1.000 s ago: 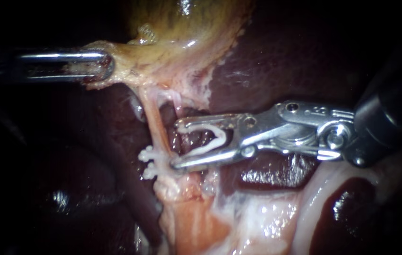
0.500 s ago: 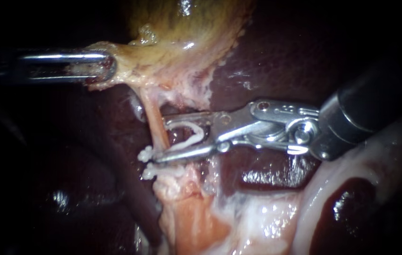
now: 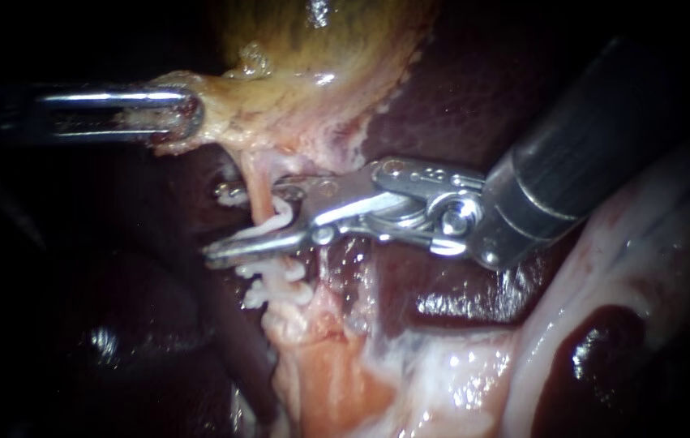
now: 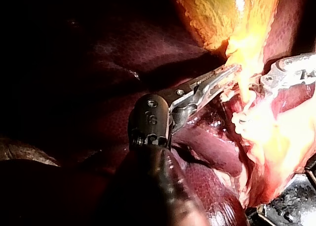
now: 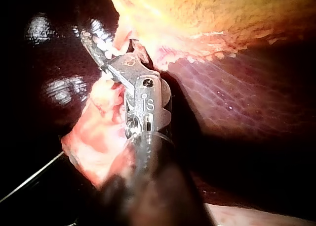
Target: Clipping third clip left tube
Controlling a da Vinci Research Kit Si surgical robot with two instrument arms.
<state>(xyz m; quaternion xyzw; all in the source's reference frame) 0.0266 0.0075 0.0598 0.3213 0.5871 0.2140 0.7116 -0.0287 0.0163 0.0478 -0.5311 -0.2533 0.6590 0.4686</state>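
My left instrument (image 3: 185, 113), a thin shaft of shiny metal, comes in from the left. Its end effector is pressed together on a flap at the edge of the yellow-green gallbladder (image 3: 312, 57) and holds this flap out to the side. In the left wrist view the same end effector (image 4: 225, 77) pinches the bright yellow tissue, and the metal end of the other instrument shows just beyond it.

My right instrument (image 3: 215, 225) has a thick dark shaft with a silver hinge and enters from the upper right. Its end effector has two long jaws with a gap between them, one on each side of the thin pale pink tube (image 3: 258, 191). This tube runs down from the gallbladder. A white plastic clip (image 3: 278, 212) sits inside the end effector and touches both jaws, so they pinch the clip, and the tube passes through it. Just below the lower jaw, two more white clips (image 3: 254, 297) are closed on the same tube, one close under the other.

In the right wrist view the end effector (image 5: 98, 45) lies against pale tissue under the gallbladder, and white clip material shows along one jaw.

The smooth dark red liver (image 3: 458, 105) lies behind all of this.
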